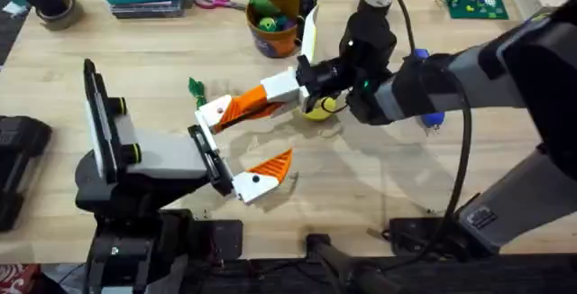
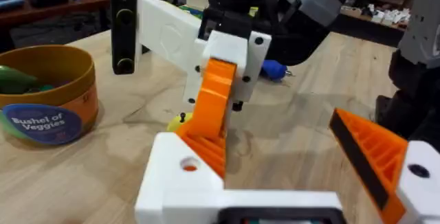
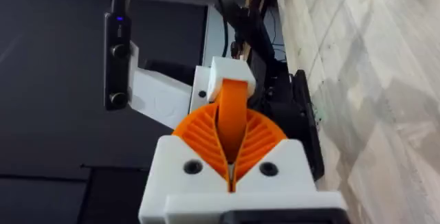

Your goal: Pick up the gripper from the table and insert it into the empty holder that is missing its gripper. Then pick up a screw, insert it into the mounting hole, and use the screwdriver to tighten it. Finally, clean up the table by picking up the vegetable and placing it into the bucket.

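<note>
The right end effector [image 1: 270,96] was clamped on the gripper [image 1: 242,106], pressing it into the empty holder [image 1: 214,114] of the wide-open left end effector [image 1: 236,146]. The bucket [image 1: 275,25] stood behind on the bench [image 1: 361,186].

Vegetable [image 1: 196,87] left of bucket [image 1: 270,37].

Orange ribbed gripper [image 1: 243,106] pinched at one end, other end seated against white holder [image 1: 214,114]. Slim green vegetable [image 1: 195,87] lies on table just beyond. Orange-brown bucket [image 1: 273,23] w/ toy veggies stands upright, farther back.
</note>
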`<state>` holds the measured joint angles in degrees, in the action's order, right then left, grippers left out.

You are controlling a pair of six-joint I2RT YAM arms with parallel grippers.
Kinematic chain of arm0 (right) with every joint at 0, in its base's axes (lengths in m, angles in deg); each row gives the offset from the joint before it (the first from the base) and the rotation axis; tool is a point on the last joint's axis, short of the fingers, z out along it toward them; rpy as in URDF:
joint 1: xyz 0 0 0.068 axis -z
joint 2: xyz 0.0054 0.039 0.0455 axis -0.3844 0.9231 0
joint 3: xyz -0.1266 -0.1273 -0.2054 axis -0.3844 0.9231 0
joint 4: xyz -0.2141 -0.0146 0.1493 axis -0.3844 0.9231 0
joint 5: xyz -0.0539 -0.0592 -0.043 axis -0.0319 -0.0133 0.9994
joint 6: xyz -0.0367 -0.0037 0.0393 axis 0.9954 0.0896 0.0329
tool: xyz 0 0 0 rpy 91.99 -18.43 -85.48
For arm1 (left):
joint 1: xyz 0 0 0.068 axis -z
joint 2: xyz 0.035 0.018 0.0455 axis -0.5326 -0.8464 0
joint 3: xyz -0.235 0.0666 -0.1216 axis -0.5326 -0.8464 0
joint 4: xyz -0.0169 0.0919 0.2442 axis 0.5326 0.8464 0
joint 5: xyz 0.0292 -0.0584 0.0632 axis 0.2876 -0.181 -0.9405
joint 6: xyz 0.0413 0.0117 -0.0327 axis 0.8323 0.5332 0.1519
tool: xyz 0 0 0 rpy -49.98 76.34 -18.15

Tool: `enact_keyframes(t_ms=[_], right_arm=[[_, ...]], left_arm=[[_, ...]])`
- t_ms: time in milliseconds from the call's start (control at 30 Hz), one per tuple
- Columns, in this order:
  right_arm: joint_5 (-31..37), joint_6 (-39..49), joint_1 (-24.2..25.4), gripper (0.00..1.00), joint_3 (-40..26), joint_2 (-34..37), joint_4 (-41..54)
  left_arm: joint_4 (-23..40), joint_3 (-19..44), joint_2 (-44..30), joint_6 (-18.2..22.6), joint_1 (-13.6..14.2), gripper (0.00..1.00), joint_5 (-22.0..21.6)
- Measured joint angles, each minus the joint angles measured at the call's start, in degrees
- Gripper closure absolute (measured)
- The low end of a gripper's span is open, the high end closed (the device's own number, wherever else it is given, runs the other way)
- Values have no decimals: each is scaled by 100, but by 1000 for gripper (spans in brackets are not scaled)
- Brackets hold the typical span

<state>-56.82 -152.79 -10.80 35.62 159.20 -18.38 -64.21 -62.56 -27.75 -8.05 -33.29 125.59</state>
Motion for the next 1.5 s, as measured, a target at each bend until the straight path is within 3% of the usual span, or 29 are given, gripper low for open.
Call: enact_keyframes(t_ms=[733,800,967,1000,1300,1500], right_arm=[[-40,2,11,985,0,2,4],[-50,3,13,889,0,2,16],[-83,52,11,122,-11,2,1],[-84,87,11,36,-11,2,-11],[-172,90,74,8,-13,2,-6],[-408,90,566,7,-13,-36,40]], left_arm=[[0,0,2,11,0,58,20],[2,0,1,13,0,58,18],[7,0,2,9,0,58,64],[7,0,2,9,0,58,66],[9,0,2,9,0,58,84],[11,0,1,9,0,58,86]])
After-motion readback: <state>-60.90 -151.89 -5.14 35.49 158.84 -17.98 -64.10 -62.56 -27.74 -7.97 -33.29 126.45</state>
